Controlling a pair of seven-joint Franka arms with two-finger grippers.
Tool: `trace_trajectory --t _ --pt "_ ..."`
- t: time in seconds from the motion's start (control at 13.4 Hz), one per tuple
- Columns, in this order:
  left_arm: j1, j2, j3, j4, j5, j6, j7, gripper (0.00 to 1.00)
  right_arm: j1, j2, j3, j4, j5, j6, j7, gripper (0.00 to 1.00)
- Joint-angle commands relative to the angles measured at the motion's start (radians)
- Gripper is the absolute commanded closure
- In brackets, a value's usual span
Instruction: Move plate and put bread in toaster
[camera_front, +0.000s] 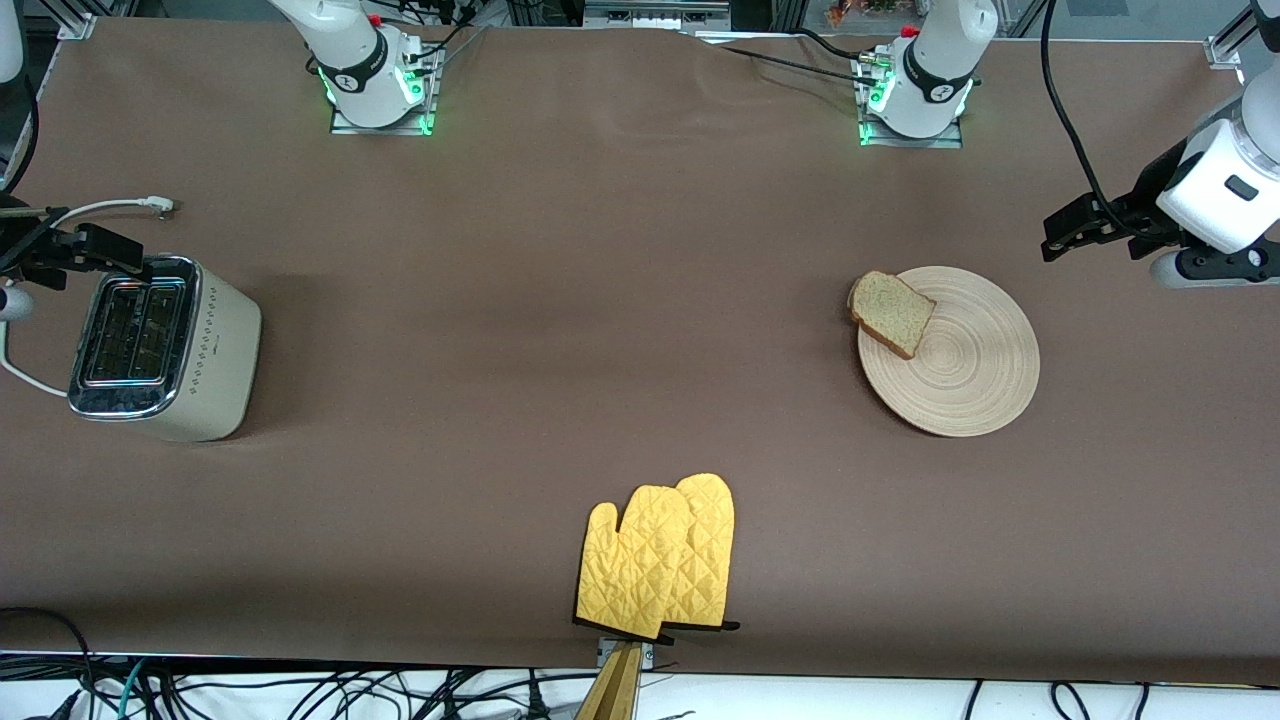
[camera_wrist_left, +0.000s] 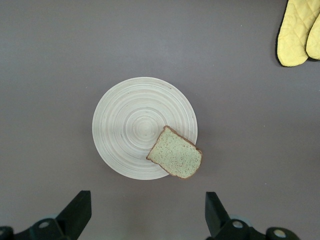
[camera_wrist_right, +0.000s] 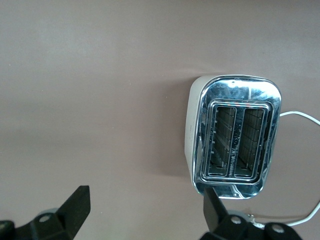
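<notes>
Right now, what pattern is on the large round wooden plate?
Concentric ring grooves on the light-beige round plate, clearest in the left wrist view.

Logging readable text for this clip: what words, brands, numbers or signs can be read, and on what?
None can be read.
Toaster: a small dark mark among the dots on its side, too small to read.
Plate, bread, oven mitts: no text.

Yellow oven mitts (camera_front: 662, 562) — overlapping pair, flat on brown table cover (camera_front: 560, 330), near front edge.

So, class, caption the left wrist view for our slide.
Open left gripper over bread overhanging the plate.
</notes>
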Motion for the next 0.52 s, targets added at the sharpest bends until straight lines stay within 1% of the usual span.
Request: trace_trajectory --t 0.0,0.3,0.45 --pt "0.002 0.012 -0.011 0.029 0.026 -0.004 -0.002 0.00 -0.004 0.006 0.000 0.022 0.019 -0.003 0.029 0.00" --pt "0.005 0.007 -0.012 0.026 0.020 -0.006 -0.002 0.00 -0.006 0.008 0.000 0.022 0.019 -0.003 0.027 0.00" --pt "0.007 -0.008 -0.014 -0.012 0.011 0.011 -0.002 0.00 -0.004 0.006 0.000 0.020 0.017 -0.003 0.027 0.00"
